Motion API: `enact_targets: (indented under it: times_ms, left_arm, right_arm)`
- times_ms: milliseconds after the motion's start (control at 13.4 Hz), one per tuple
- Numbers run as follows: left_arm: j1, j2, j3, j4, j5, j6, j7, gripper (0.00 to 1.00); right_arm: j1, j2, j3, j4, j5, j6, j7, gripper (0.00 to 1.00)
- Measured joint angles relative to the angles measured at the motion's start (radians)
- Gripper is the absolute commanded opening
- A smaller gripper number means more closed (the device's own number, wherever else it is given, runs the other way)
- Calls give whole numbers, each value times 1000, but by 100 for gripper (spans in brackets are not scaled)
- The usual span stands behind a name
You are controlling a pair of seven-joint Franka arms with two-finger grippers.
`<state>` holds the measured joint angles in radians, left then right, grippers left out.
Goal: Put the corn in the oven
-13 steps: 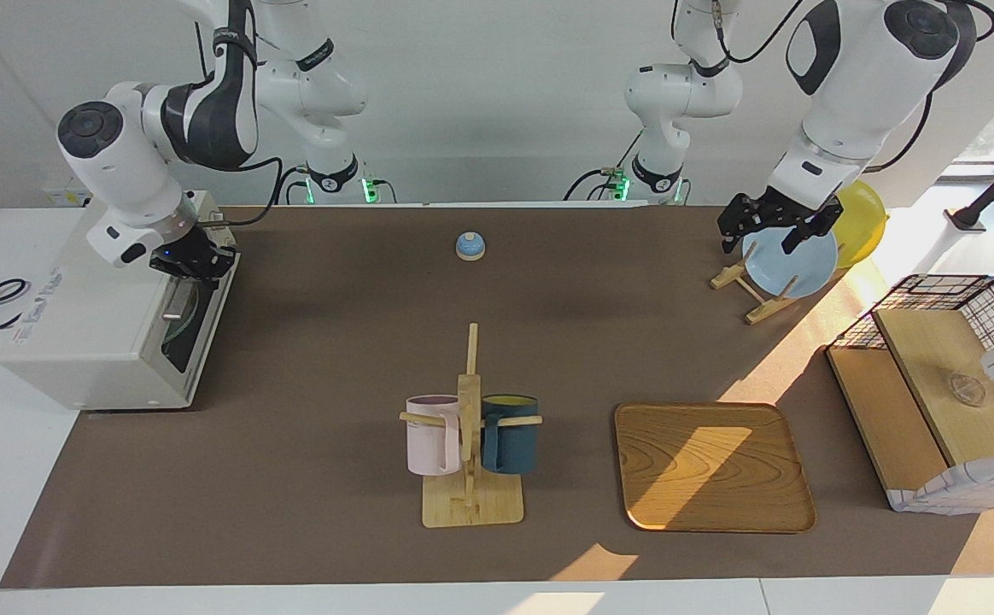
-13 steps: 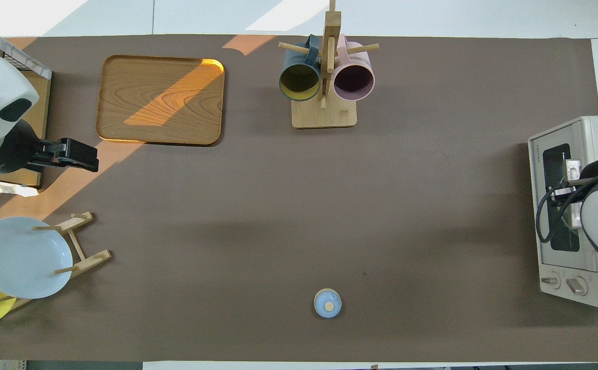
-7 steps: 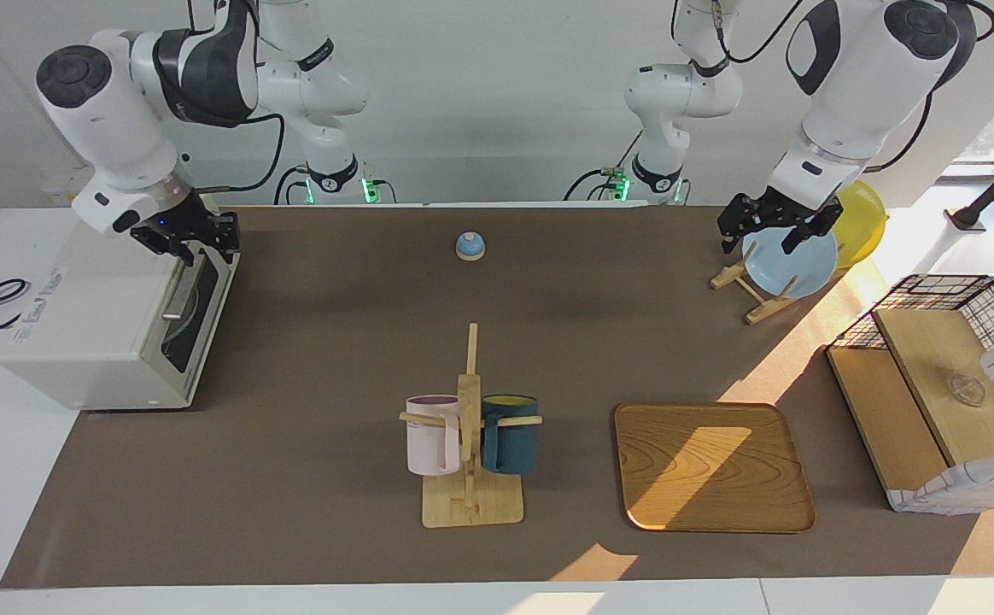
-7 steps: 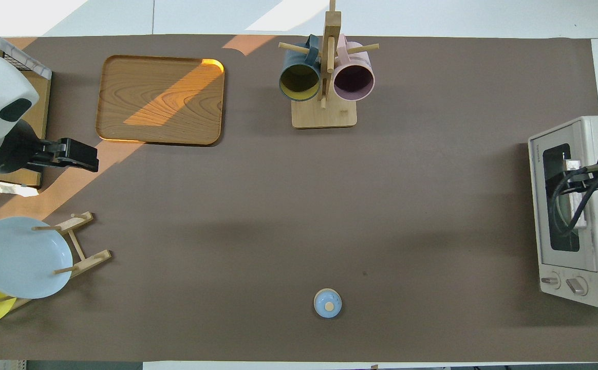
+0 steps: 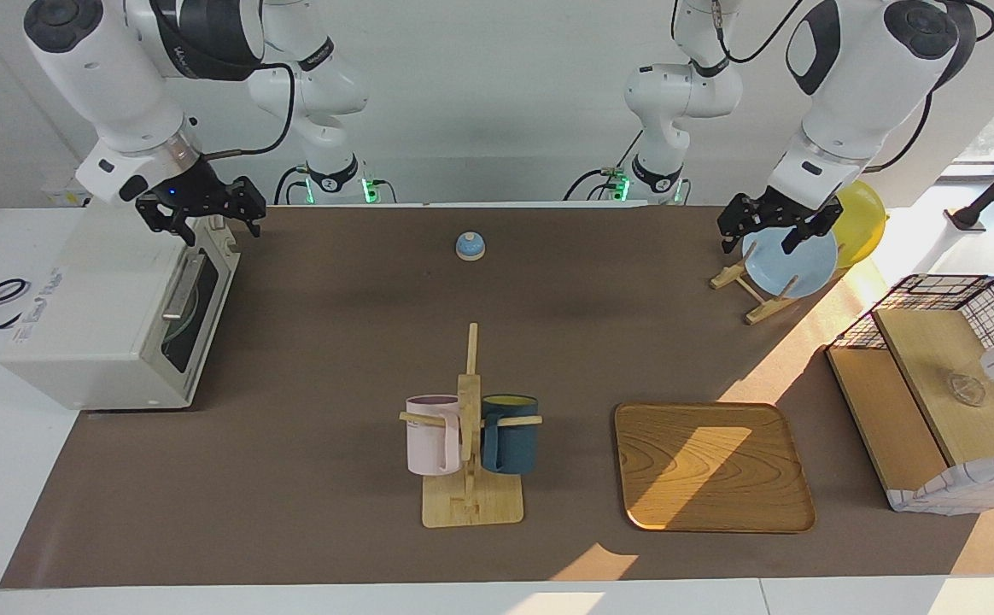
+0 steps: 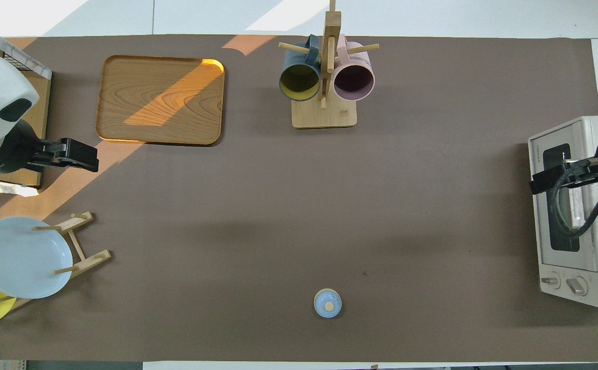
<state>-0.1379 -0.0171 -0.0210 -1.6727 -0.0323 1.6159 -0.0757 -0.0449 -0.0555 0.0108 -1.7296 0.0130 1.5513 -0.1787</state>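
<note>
The off-white oven (image 5: 96,316) (image 6: 581,216) stands at the right arm's end of the table. Its dark glass door is shut, and the metal bar handle (image 5: 181,286) is free. My right gripper (image 5: 204,224) (image 6: 545,180) hangs open and empty in the air over the oven's upper front edge, touching nothing. My left gripper (image 5: 763,232) (image 6: 80,156) waits open and empty above the blue plate (image 5: 792,260). The corn is out of view in both views.
A mug rack (image 5: 469,444) holds a pink and a dark blue mug at mid table. A wooden tray (image 5: 710,465) lies beside it. A small blue bell (image 5: 470,246) sits near the robots. A yellow plate (image 5: 860,218) and a wire basket (image 5: 950,384) stand at the left arm's end.
My right gripper has opened, let go of the oven's door handle and risen off it. The left arm has not moved.
</note>
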Motion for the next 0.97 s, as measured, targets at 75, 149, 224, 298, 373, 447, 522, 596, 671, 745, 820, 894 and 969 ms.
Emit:
enact_targets:
  times_ms: [75,149,224,298,373,447,522,596,671,745,820,894,969]
  left_arm:
    - [0,0,0,0,0,0,0,100]
    - [0,0,0,0,0,0,0,100]
    - [0,0,0,0,0,0,0,100]
    - [0,0,0,0,0,0,0,100]
    - [0,0,0,0,0,0,0,100]
    - [0,0,0,0,0,0,0,100]
    - [0,0,0,0,0,0,0,100]
    - [0,0,0,0,0,0,0,100]
    - [0,0,0,0,0,0,0,100]
    - [0,0,0,0,0,0,0,100]
    - [0,0,0,0,0,0,0,100]
    - [0,0,0,0,0,0,0,100]
    - [0,0,0,0,0,0,0,100]
  right_arm:
    - [0,1,2,0,4,0,0,100]
    - [0,1,4,1,4,0,0,100]
    - [0,2,7,1,4,0,0,100]
    - [0,2,7,3,4,0,0,100]
    - [0,2,7,4,4,0,0,100]
    - [0,2,7,6,4,0,0,100]
    - [0,3,7,11,4,-1,0,100]
    - [0,7,7,19,4,-3,1,100]
    - [0,14,7,33,4,-11,3,100]
    - [0,24,6,50,4,-30,6,100]
    - [0,40,6,76,4,-59,8,100]
    - [0,62,5,108,1,-92,9,100]
    - [-1,85,5,138,-4,-113,12,100]
